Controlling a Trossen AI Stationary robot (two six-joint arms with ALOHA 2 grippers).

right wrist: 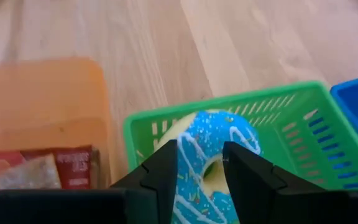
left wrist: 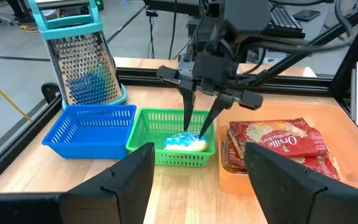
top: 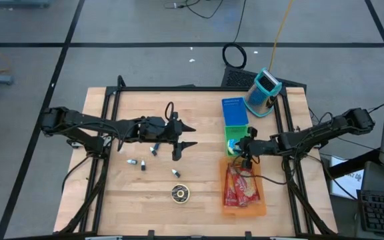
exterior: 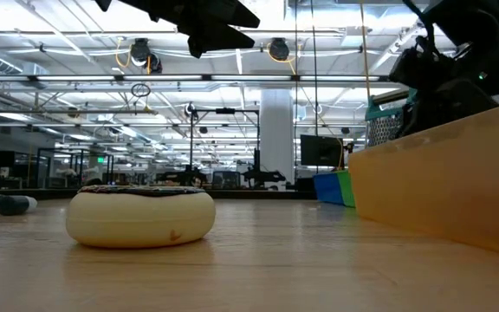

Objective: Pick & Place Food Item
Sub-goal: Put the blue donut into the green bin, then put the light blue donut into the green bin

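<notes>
A blue-frosted donut (right wrist: pixel 199 138) sits in the green basket (right wrist: pixel 278 102), which stands between the blue basket (top: pixel 234 113) and the orange tray (top: pixel 260 208) at the table's right. My right gripper (right wrist: pixel 201 180) reaches down into the green basket (left wrist: pixel 160 121), shut on this donut (left wrist: pixel 180 142). A second donut with dark frosting (top: pixel 180 193) lies flat on the table near the front edge. Above the table's middle my left gripper (top: pixel 191 135) hangs open with nothing between its fingers. My right gripper pinches one side of the blue donut's ring (right wrist: pixel 194 158) between its two fingers. One finger (right wrist: pixel 163 171) stands at the outer rim, the other (right wrist: pixel 247 177) by the hole. The fingers slant down from the table's right. The donut sits low inside the green basket.
Red popcorn packets (left wrist: pixel 278 140) lie in the orange tray. A teal-framed grater (top: pixel 264 93) stands behind the blue basket at the far right. A few small dark-and-white pieces (top: pixel 139 163) lie on the table's left half. Black frame rails run along the table's sides.
</notes>
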